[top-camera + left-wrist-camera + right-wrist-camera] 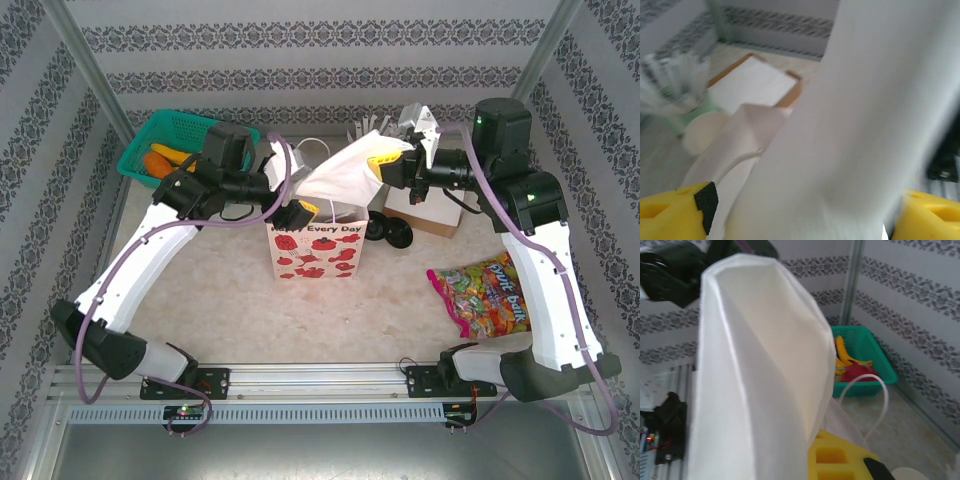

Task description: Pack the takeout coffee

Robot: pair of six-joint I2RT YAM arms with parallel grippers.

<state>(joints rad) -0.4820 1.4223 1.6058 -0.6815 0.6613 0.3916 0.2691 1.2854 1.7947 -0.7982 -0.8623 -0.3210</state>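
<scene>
A white paper bag (350, 165) rises slanted out of the floral gift bag (312, 252) at the table's middle. My right gripper (383, 163) is shut on the white bag's upper right edge; one yellow finger (840, 457) shows beside the paper in the right wrist view. My left gripper (297, 212) sits at the bag's lower left. In the left wrist view its yellow fingers (675, 212) stand wide apart, open, with the white bag (855, 125) passing between them. The takeout coffee is hidden.
A green basket (185, 135) of fruit stands at the back left. Loose black lids (392, 232) and a brown board with white napkins (432, 215) lie right of the gift bag. The mint-green holder of white sticks (675, 95) stands behind. A candy packet (480, 290) lies front right.
</scene>
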